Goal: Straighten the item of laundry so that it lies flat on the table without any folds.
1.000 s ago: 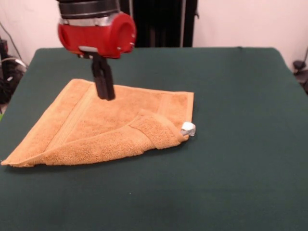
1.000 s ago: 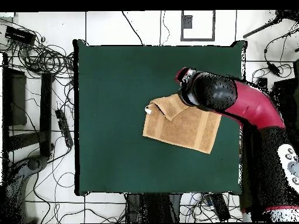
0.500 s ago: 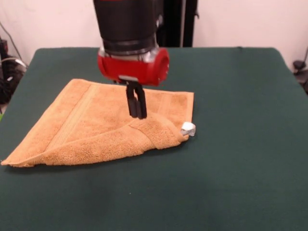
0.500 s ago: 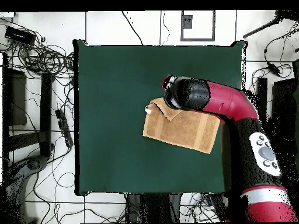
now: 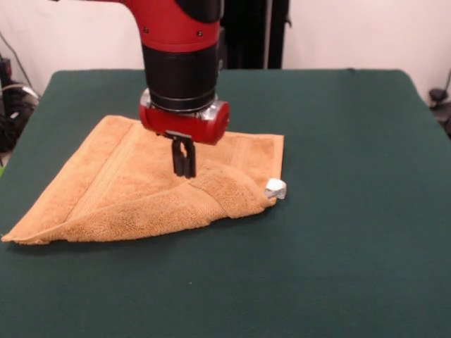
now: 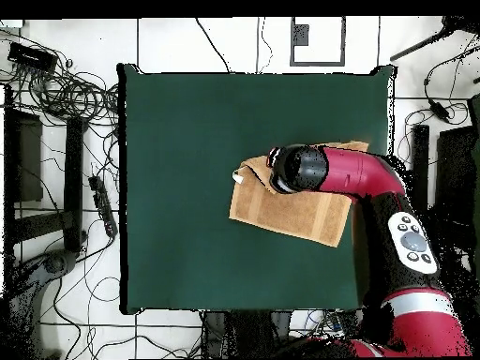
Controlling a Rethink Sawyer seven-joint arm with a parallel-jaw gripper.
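The golden-orange towel (image 5: 134, 186) lies on the dark green table (image 5: 352, 176), left of centre in the front view. Its near right corner (image 5: 232, 191) is folded back over the towel, and the small white tag (image 5: 275, 188) sticks out at that corner. My gripper (image 5: 184, 173) points straight down with its fingers close together. Its tips are above the towel's surface, over the far edge of the folded flap. I cannot see cloth between them. In the overhead view the towel (image 6: 281, 214) and tag (image 6: 238, 174) show, and the arm's wrist (image 6: 298, 169) hides the gripper.
The table (image 6: 187, 122) has wide bare cloth around the towel. Cables (image 6: 66, 94) and equipment lie on the floor beside it. A black stand (image 5: 246, 35) rises behind the table's far edge.
My gripper moved from over the towel's far left part toward the folded corner and came down toward the cloth. The arm now stands upright over it. The towel has not moved.
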